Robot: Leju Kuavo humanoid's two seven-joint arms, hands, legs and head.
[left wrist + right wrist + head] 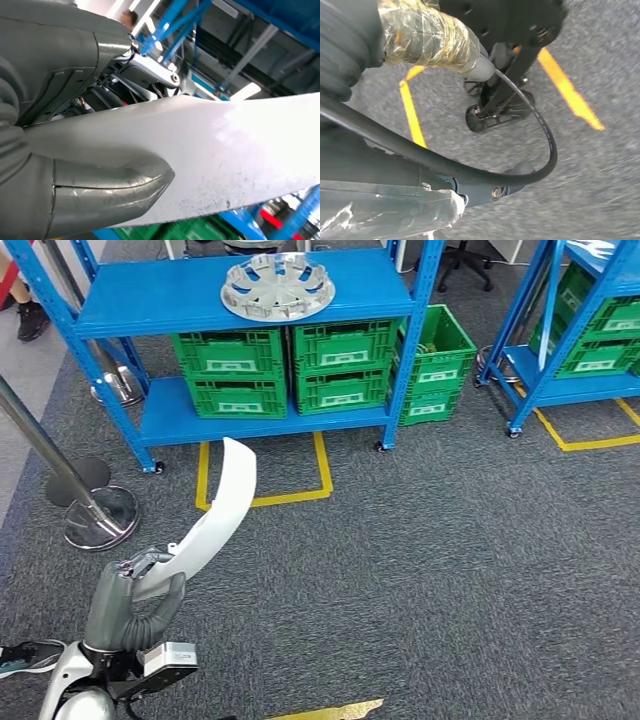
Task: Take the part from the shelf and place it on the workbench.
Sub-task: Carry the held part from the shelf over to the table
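The left robot hand (140, 595) has the white curved part (219, 515) wrapped up in its fingers and thumb, gripping it near one end, so the rest of the piece sticks up and forward over the grey carpet (453, 570). The left wrist view backs that up: the thick grey thumb (113, 192) is pressed right against the white surface, so it looks like a solid hold rather than a fingertip pinch.

The part is clear of the blue shelf (189, 290) and well apart from it now. A silver hubcap (278, 285) sits on the top level and green crates (290, 370) are stacked underneath. Yellow tape lines (324, 475) mark the floor in front.

The right robot hand (342, 45) is down by the floor, and honestly I can't tell from that blurry view whether it's open or closed. Doesn't look like it's carrying anything, though.

So my read is that the pick is done and this is the carry stage. No table anywhere in these shots, so the next move probably calls for turning and walking to find it while keeping the part level and the grip firm, since that long free end could swing or catch on a shelf post.
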